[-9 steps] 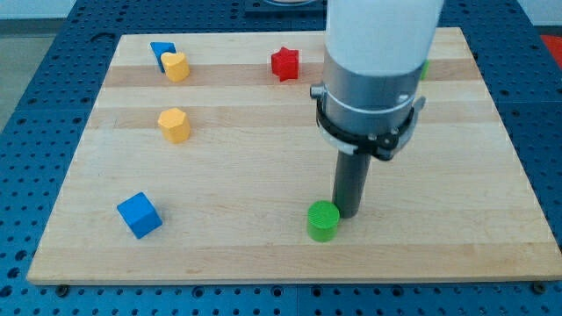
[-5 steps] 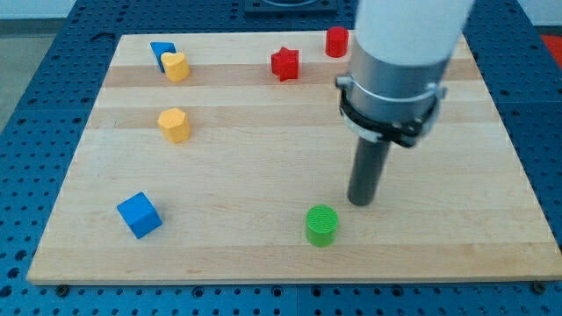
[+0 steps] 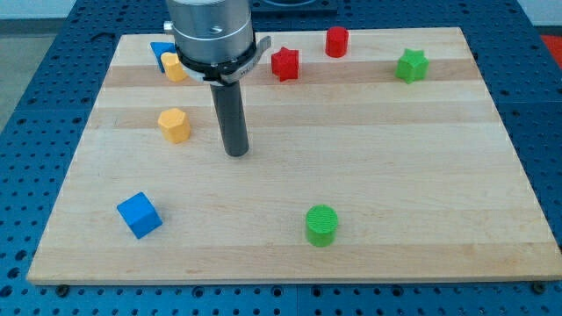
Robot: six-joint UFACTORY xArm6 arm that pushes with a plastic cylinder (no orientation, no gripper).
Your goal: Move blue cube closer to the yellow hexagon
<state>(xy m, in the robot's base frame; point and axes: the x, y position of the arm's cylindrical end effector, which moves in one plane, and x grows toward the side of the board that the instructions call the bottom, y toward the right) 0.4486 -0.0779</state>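
The blue cube [image 3: 140,215] sits near the board's bottom left. The yellow hexagon [image 3: 175,125] stands above it, at the left middle of the board. My tip [image 3: 236,154] rests on the board to the right of the yellow hexagon and up and to the right of the blue cube, touching neither.
A yellow heart-like block [image 3: 173,67] and a blue block [image 3: 160,53] sit at the top left, partly hidden by the arm. A red star [image 3: 284,63], a red cylinder [image 3: 336,41] and a green star [image 3: 410,66] lie along the top. A green cylinder [image 3: 321,225] is at the bottom middle.
My tip has swung from beside the green cylinder, first right, then far left and up to the yellow hexagon's right. The green cylinder has shifted slightly toward the front edge; no other block has moved.
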